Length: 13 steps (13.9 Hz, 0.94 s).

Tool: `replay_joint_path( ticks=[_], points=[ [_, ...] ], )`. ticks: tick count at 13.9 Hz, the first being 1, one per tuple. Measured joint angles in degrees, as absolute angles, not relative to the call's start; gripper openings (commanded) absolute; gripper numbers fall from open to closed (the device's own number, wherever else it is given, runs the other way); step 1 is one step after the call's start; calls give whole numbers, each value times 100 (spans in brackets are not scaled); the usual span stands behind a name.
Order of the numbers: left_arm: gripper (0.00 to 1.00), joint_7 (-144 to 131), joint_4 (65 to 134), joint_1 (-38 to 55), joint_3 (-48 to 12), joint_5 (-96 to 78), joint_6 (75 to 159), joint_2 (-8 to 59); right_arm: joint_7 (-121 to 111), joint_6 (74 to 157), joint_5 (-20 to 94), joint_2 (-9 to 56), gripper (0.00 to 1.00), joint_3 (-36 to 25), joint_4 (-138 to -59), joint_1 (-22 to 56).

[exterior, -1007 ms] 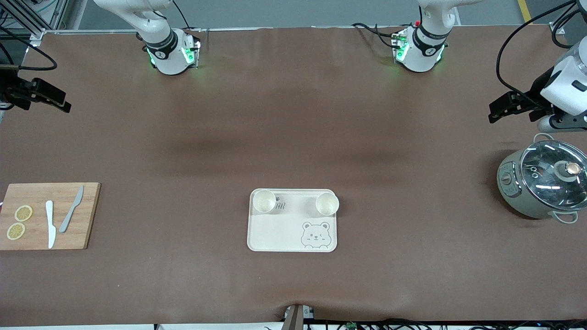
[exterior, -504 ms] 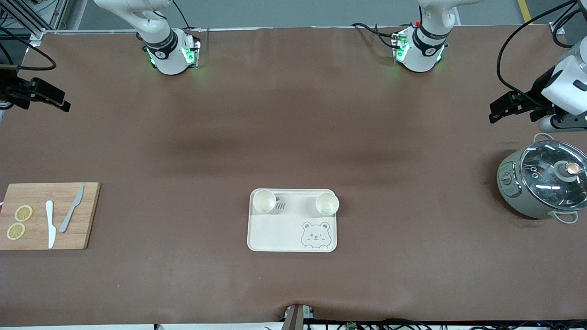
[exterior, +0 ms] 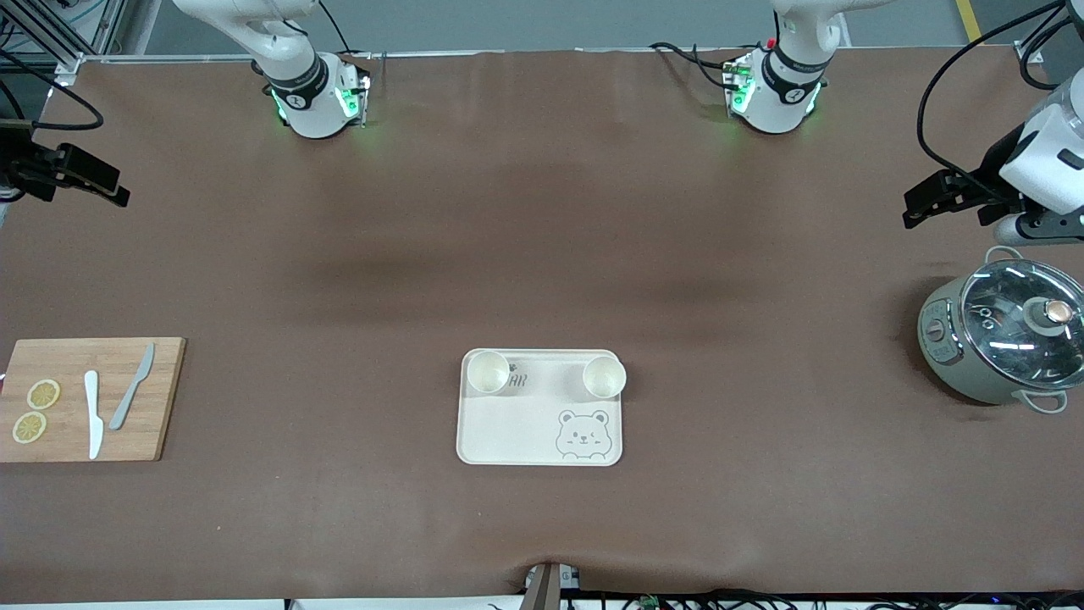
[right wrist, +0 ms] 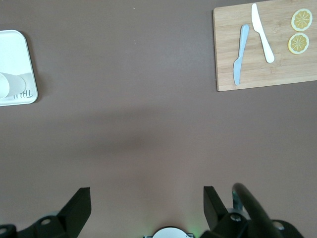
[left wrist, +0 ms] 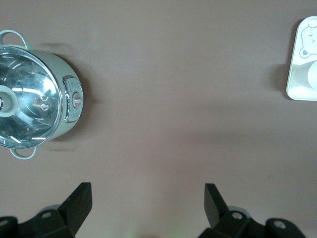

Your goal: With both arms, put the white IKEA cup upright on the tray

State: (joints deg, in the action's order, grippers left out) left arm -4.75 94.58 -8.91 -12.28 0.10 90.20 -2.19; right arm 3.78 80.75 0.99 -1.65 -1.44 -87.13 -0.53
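The cream tray [exterior: 508,432] with a bear face lies on the brown table, near the front camera and midway between the arms' ends. Two white cups [exterior: 488,372] [exterior: 604,377] stand upright on its edge farthest from the camera. My left gripper [exterior: 910,207] hangs open and empty over the table at the left arm's end, beside the pot. My right gripper [exterior: 118,193] hangs open and empty over the right arm's end. The left wrist view shows open fingers [left wrist: 79,198], bare table between them and the tray [left wrist: 303,54] far off. The right wrist view shows the tray [right wrist: 15,54] too.
A wooden cutting board [exterior: 161,398] with a white knife [exterior: 92,415], a grey knife [exterior: 131,387] and two lemon slices [exterior: 42,394] lies at the right arm's end. A grey-green pot with a glass lid [exterior: 999,339] stands at the left arm's end.
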Motion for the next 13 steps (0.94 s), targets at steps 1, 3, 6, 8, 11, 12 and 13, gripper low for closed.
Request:
replay_joint_path(
  ticks=[1,3,6,8,11,12,13],
  points=[
    [100,-475,9458,-891,-1228,10,9029,-218,378,8074,99,-165,100,-147,-8714,-54],
    [100,-475,9458,-892,-1228,10,9037,-217,378,8074,99,-165,100,-153,-8713,-56],
    [100,-475,9458,-892,-1228,10,9041,-215,378,8073,99,-165,100,-157,-8713,-56],
    [100,-476,9458,-892,-1228,10,9047,-215,378,8072,99,-165,100,-159,-8714,-56],
    [100,-476,9458,-892,-1228,10,9076,-211,378,8072,99,-165,100,-169,-8713,-60],
    [100,-476,9458,-892,-1228,10,9082,-208,378,8072,99,-165,100,-173,-8713,-61],
    [100,-476,9458,-892,-1228,10,9088,-206,378,8072,99,-165,100,-175,-8713,-61]
  ],
)
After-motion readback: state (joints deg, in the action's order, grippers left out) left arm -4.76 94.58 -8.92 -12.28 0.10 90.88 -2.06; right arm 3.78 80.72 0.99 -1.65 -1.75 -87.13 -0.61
